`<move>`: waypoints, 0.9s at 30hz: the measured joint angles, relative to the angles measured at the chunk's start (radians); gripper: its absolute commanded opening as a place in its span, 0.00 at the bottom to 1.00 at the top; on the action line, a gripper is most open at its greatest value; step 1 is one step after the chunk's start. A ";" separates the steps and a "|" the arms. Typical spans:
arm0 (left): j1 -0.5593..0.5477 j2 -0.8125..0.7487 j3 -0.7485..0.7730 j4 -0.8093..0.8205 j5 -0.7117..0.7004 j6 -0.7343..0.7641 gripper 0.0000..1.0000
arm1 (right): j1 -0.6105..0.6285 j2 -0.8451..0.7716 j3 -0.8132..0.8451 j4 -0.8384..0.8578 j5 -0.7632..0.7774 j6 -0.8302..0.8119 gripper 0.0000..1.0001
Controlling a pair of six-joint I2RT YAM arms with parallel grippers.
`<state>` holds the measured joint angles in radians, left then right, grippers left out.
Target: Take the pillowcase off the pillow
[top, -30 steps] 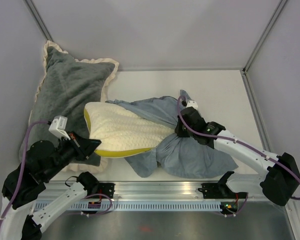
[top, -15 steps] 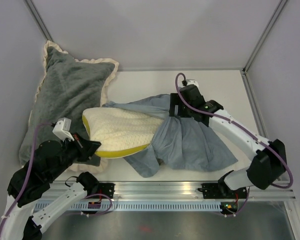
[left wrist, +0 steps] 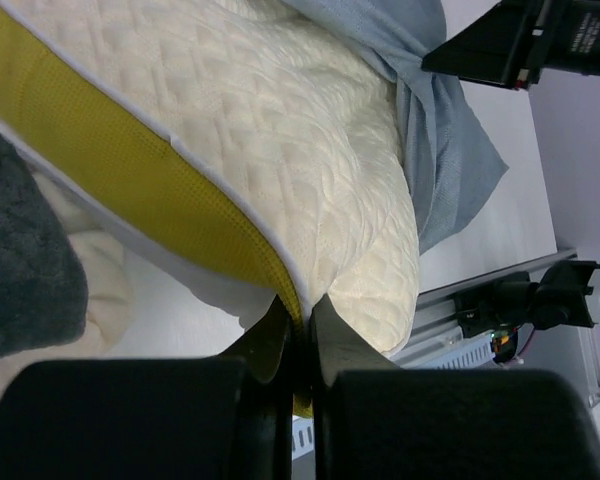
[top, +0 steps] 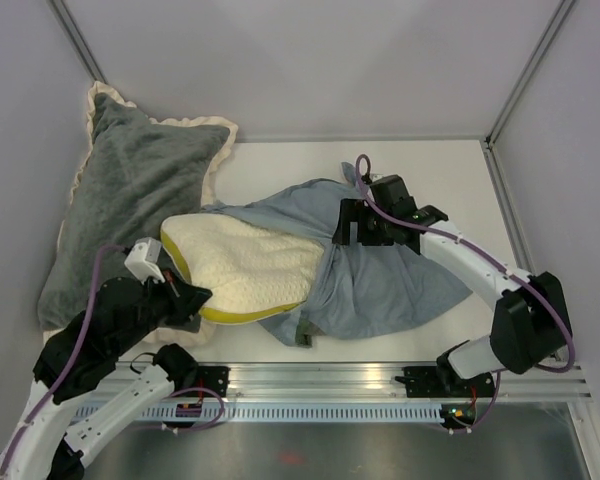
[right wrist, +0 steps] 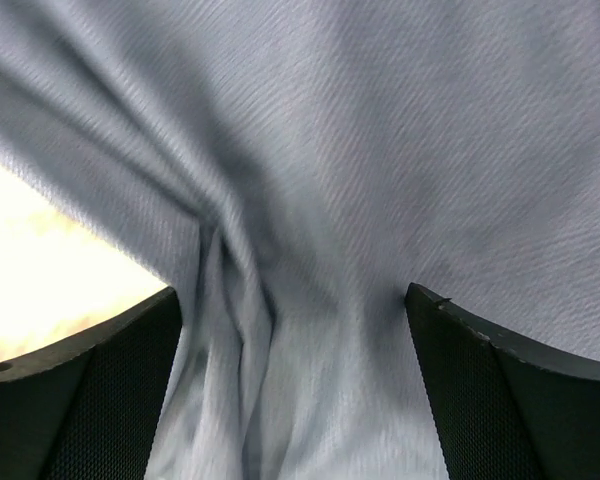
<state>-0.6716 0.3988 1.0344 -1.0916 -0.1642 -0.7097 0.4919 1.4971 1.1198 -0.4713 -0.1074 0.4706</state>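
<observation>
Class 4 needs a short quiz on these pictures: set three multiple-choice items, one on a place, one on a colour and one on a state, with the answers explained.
1. Where does the dark grey pillow lie?
A. back left
B. front right
C. under the right arm

2. What colour is the band along the edge of the white pillow?
A. red
B. yellow-green
C. black

3. How does the right gripper stand over the pillowcase?
A. open
B. shut on the cloth
C. shut on the white pillow

Answers:
1 A: in the top view it fills the far left corner.
2 B: the left wrist view shows the strip clearly.
3 A: the right wrist view shows both fingers spread wide, with cloth below them.
</observation>
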 measured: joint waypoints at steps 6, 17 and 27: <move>0.002 0.118 -0.162 0.126 0.197 0.035 0.02 | 0.010 -0.153 -0.089 -0.021 -0.134 -0.001 0.98; -0.034 0.340 -0.384 0.508 0.684 0.045 0.27 | 0.021 -0.320 -0.008 -0.068 -0.149 -0.013 0.98; -0.092 0.211 -0.255 0.348 0.575 0.036 1.00 | 0.081 -0.149 -0.025 0.005 -0.180 0.040 0.98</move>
<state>-0.7635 0.6094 0.7792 -0.7437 0.4103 -0.6735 0.5732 1.3483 1.0950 -0.4660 -0.2874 0.5106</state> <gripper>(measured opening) 0.993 0.979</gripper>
